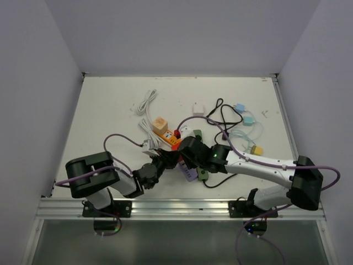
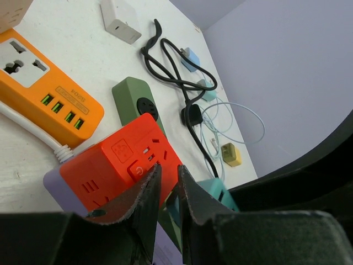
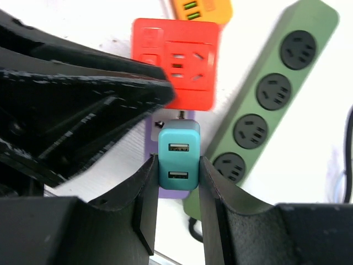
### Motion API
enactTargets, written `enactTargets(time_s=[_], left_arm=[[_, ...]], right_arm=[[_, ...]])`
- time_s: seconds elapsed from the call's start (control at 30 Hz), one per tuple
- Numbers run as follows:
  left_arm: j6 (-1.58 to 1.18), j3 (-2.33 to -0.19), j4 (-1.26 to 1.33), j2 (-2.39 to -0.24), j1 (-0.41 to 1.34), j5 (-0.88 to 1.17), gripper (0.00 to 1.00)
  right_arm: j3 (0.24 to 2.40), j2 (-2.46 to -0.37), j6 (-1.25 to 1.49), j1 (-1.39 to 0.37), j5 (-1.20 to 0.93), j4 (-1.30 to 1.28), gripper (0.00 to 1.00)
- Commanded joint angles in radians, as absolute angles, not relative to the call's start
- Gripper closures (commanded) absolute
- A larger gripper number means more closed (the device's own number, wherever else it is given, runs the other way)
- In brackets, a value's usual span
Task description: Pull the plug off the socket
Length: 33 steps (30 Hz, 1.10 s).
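Note:
A teal USB plug [image 3: 178, 157] sits between the fingers of my right gripper [image 3: 177, 161], which is shut on its sides. Its metal prongs show just above a lavender socket strip [image 3: 152, 138], which lies under it beside a red cube socket [image 3: 176, 61]. In the left wrist view my left gripper [image 2: 168, 170] is shut with only a thin empty gap. It hangs low over the red cube socket [image 2: 118, 163] and the lavender strip [image 2: 58, 185], with the teal plug [image 2: 212, 190] just to its right. From above, both grippers meet at the table's near middle [image 1: 185, 160].
A green power strip [image 3: 265, 99] lies right of the plug. An orange power strip [image 2: 44, 88], a white adapter [image 2: 120, 22], a coiled black cable [image 2: 176, 66], a yellow charger [image 2: 231, 154] and small blue plugs [image 2: 190, 58] lie beyond. White cables [image 1: 146, 102] lie at the back left.

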<state>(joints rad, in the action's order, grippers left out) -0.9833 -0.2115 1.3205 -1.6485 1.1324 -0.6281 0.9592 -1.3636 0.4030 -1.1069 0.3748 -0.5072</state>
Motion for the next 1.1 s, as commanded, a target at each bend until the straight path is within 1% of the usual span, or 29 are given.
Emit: enactTargets(time_s=[0.0,0.03,0.1,0.13,0.17,0.2,0.23,0.27,0.33,0.37,0.4,0.53,0.63,0.7,0.77,0.83,0.9,1.03,1.07], left_arm=[[-0.865,-0.130,0.652,-1.688,1.118,-0.637,0.75],[-0.862,-0.130,0.622,-1.668,1.118,-0.647,0.75],[-0.851,-0.127,0.592,-1.603,1.117,-0.667,0.70],[-0.842,-0.127,0.569,-1.580,1.118,-0.673,0.66],[-0.816,-0.130,0.560,-1.527,1.118,-0.679,0.60],[-0.783,-0.132,0.561,-1.504,1.117,-0.663,0.55],[-0.750,-0.140,0.546,-1.482,1.117,-0.660,0.49],[-0.709,-0.178,0.520,-1.448,1.115,-0.658,0.40],[-0.654,-0.242,0.448,-1.424,1.117,-0.660,0.36],[-0.638,-0.261,0.431,-1.402,1.115,-0.660,0.35],[-0.626,-0.277,0.414,-1.390,1.117,-0.666,0.35],[-0.580,-0.340,0.324,-1.306,1.115,-0.680,0.32],[-0.566,-0.350,0.284,-1.200,1.109,-0.680,0.30],[-0.551,-0.354,0.255,-1.114,1.101,-0.672,0.28],[-0.535,-0.367,0.230,-1.036,1.095,-0.672,0.27],[-0.522,-0.385,0.184,-0.993,1.092,-0.673,0.26],[-0.515,-0.399,0.134,-0.936,1.091,-0.675,0.25],[-0.491,-0.400,0.078,-0.836,1.091,-0.650,0.25],[-0.485,-0.394,0.074,-0.819,1.091,-0.644,0.25]], right_arm=[[0.985,-1.237,0.408,-1.056,0.436,-0.555,1.00],[0.980,-1.212,0.400,-0.999,0.396,-0.551,1.00],[0.970,-1.160,0.378,-0.931,0.338,-0.505,1.00],[0.973,-1.154,0.367,-0.873,0.284,-0.485,1.00],[0.983,-1.157,0.358,-0.846,0.256,-0.470,1.00],[1.020,-1.195,0.342,-0.816,0.223,-0.451,1.00],[1.043,-1.221,0.339,-0.758,0.136,-0.440,1.00],[1.064,-1.257,0.339,-0.733,0.096,-0.428,1.00],[1.138,-1.377,0.341,-0.694,0.029,-0.384,1.00],[1.167,-1.422,0.341,-0.686,-0.019,-0.371,1.00],[1.236,-1.522,0.345,-0.677,-0.041,-0.365,1.00],[1.399,-1.731,0.363,-0.649,-0.087,-0.361,1.00],[1.491,-1.865,0.413,-0.600,-0.147,-0.341,1.00],[1.546,-1.919,0.436,-0.580,-0.196,-0.319,1.00],[1.583,-1.991,0.443,-0.560,-0.222,-0.318,0.98],[1.634,-2.025,0.436,-0.551,-0.207,-0.330,0.96],[1.664,-2.054,0.436,-0.532,-0.199,-0.337,0.93],[1.718,-2.124,0.457,-0.480,-0.261,-0.353,0.88],[1.730,-2.135,0.460,-0.473,-0.271,-0.354,0.83]])
